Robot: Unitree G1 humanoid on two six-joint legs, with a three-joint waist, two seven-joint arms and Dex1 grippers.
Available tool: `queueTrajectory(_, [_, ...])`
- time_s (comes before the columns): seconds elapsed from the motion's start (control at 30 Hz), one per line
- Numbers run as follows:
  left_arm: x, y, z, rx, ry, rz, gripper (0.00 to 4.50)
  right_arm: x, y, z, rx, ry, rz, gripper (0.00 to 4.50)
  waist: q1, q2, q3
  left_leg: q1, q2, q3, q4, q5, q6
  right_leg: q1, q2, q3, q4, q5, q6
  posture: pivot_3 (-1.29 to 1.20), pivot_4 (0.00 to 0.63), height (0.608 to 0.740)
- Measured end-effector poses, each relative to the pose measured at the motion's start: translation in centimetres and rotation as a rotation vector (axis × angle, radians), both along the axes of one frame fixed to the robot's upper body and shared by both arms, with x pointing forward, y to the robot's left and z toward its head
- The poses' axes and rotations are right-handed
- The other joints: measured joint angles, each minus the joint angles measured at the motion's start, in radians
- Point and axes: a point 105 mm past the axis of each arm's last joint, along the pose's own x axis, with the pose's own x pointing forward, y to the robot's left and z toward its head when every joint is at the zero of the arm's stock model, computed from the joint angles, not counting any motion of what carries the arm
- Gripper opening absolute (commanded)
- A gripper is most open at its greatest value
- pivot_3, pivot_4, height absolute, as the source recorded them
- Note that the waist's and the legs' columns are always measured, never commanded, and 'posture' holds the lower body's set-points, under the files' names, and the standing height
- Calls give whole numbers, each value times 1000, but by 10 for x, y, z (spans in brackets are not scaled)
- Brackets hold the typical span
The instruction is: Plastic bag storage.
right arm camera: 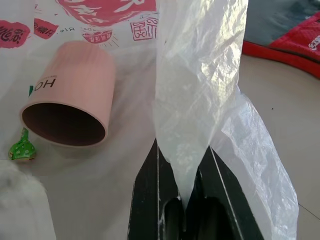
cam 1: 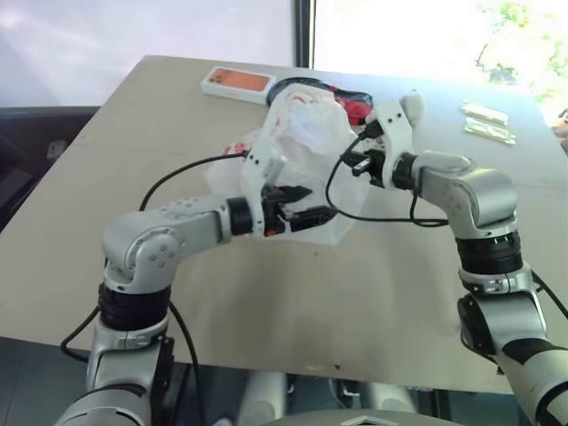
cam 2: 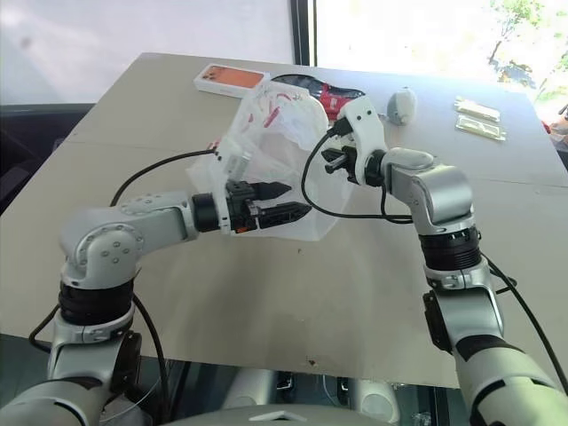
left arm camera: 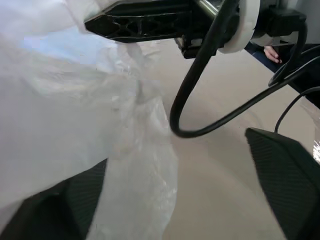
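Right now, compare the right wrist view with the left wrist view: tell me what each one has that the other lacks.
Right wrist view: a pink cup lying on its side, a small green wrapped sweet, the bag's red print, and the right hand pinching a fold of film. Left wrist view: the left hand's open fingers and a black cable. Both: the plastic bag and the table.

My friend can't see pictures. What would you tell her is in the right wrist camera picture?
The right gripper is shut on a pinched fold of the plastic bag, thin and white with red print. Beside it a pink cup lies on its side inside the bag, with a small green wrapped thing next to its open mouth.
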Motion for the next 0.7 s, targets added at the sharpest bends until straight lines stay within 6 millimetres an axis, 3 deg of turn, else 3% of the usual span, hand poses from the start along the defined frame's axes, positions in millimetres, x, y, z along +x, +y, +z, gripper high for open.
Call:
queueTrajectory(0.07, [1, 4, 0, 17, -7, 14, 4487, 0, 0, 0, 1, -1, 1, 0, 0, 0, 0, 0, 0, 0, 0, 0, 0, 0, 0, 0, 0, 0, 0, 0, 150, 740])
queueTrajectory(0.2, [5, 21, -18, 214, -76, 59, 4487, 2, -10, 0, -18, -6, -17, 0, 0, 1, 0, 0, 0, 1, -1, 0, 0, 0, 0, 1, -1, 0, 0, 0, 150, 740])
queueTrajectory(0.4, [18, 20, -33, 368, -183, 86, 4487, 2, -18, -4, -31, 2, -26, 0, 5, 1, 0, 0, 0, 1, -1, 0, 0, 0, 0, 0, -1, 0, 0, 0, 150, 740])
queueTrajectory(0.5, [26, 10, -49, 411, -205, 77, 4487, 2, -21, -5, -33, 6, -29, 0, 5, 1, 0, 0, 0, 1, -1, 0, 0, 0, 0, 0, -1, 0, 0, 0, 150, 740])
queueTrajectory(0.6, [23, -9, -81, 458, -157, -1, 4487, 1, -20, -5, -28, 9, -23, 0, 5, 1, 0, -1, 0, 1, -1, 0, 0, -1, 0, 1, -1, 0, 0, 0, 150, 740])
queueTrajectory(0.67, [23, -19, -88, 442, -152, -20, 3957, 1, -20, -6, -27, 14, -22, 0, 5, 1, 0, 0, 0, 1, -1, 0, 0, 0, 0, 1, -1, 0, 0, 0, 150, 740])
queueTrajectory(0.7, [24, -21, -88, 430, -149, -18, 3911, 1, -20, -6, -26, 14, -21, 0, 5, 1, -1, 0, 0, 1, 0, 0, 0, 0, 0, 1, 0, 0, 0, 0, 150, 740])
